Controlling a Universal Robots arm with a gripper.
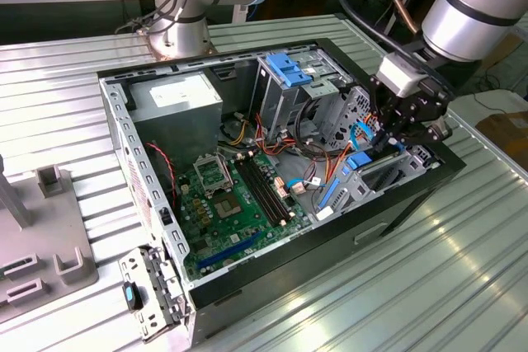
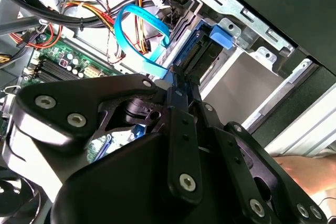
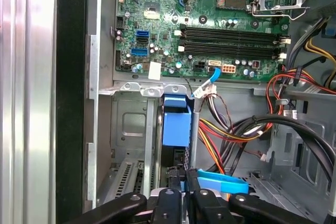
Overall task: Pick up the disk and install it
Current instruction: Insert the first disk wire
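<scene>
Gripper [image 3: 182, 184] down in the front drive bay of the PC case [image 1: 330, 237], jaws drawn close, pinching the disk's [image 3: 176, 124] edge

Both wrist views: fingertips nipped on the disk [image 2: 202, 56], which stands on edge in the metal bay [image 3: 126, 124] with its light-blue bracket showing. A blue flat cable [image 2: 134, 30] loops just beside it, with red/yellow wiring [image 3: 231, 129] next to that. Motherboard [image 3: 210, 30] lies beyond, and in the exterior view the power supply [image 1: 177, 96] sits in the far corner
</scene>
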